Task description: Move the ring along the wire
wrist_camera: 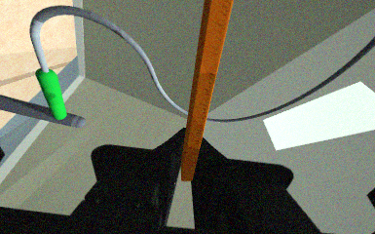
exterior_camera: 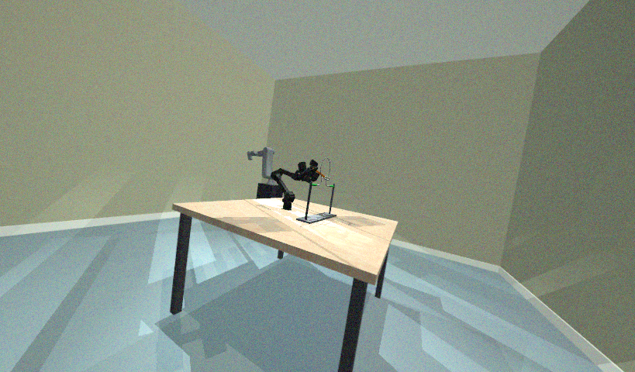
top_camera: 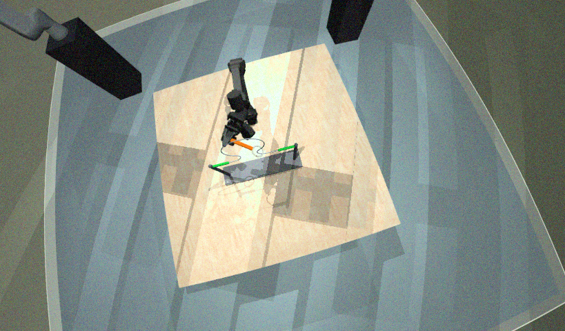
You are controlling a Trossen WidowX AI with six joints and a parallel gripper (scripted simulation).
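Note:
My gripper (top_camera: pixel 229 141) (exterior_camera: pixel 316 172) (wrist_camera: pixel 188 132) is shut on the orange handle (top_camera: pixel 241 144) (wrist_camera: pixel 206 73), near the handle's end. The pale ring (top_camera: pixel 253 152) at the handle's far end is at the grey wire's bend, left of the right green part (top_camera: pixel 287 147) in the top view. The wire seems to pass through it, but this is too small to be sure; the ring is outside the wrist view. The other green part (top_camera: pixel 220 164) is by the left post. In the wrist view the grey wire (wrist_camera: pixel 147 63) crosses the handle's line just beyond the fingertips; any gap is unclear.
The left post (top_camera: pixel 221 171) and right post (top_camera: pixel 295 152) stand on a grey base plate (top_camera: pixel 261 167) on the wooden table (top_camera: pixel 318 123) (exterior_camera: pixel 246 218). The wire's curves rise above the posts, close to my fingers. A grey arm (exterior_camera: pixel 267 161) stands beyond the table.

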